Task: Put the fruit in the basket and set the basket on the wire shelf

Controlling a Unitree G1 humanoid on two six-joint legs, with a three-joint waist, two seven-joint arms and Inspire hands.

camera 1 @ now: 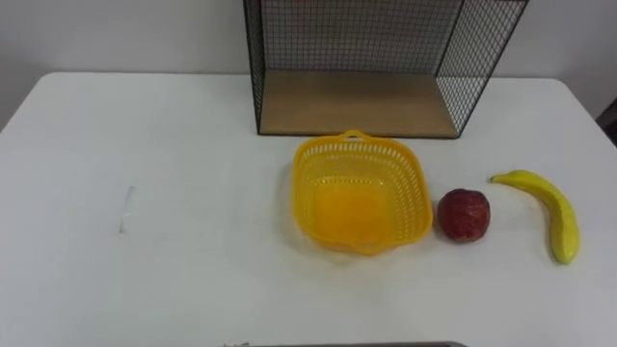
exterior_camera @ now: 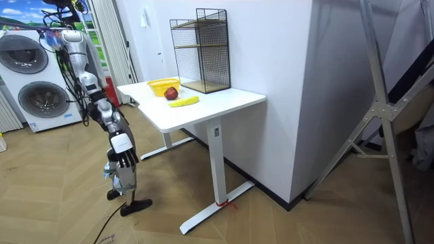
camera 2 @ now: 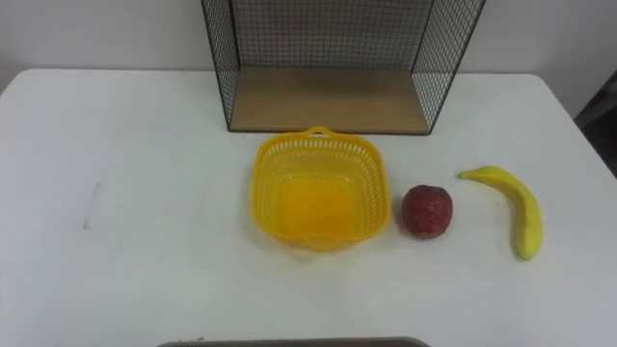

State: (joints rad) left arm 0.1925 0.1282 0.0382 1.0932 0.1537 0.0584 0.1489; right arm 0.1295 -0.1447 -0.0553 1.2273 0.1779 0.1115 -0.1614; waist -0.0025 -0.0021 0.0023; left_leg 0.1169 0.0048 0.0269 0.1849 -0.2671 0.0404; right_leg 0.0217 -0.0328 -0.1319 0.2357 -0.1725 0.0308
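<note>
- A yellow perforated plastic basket (camera 1: 307,189) sits empty on the white table (camera 1: 145,145), just before the black wire shelf with its wooden floor (camera 1: 357,101).
- A dark red round fruit (camera 1: 465,214) lies just beside it, and a yellow banana (camera 1: 554,217) lies further right.
- Both fruits look light and firm. The round one may roll, so cup it. Lift the stiff basket by its rim.
- The right hand (exterior_camera: 127,160) hangs below table height. Its fingers are wide open.

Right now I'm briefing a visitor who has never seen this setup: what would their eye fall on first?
The bright yellow basket stands out first, empty, in the middle of the white table, just in front of the black wire shelf with its wooden floor. Next come the red fruit close by the basket's right side and the banana farther right, both outside the basket.
</note>
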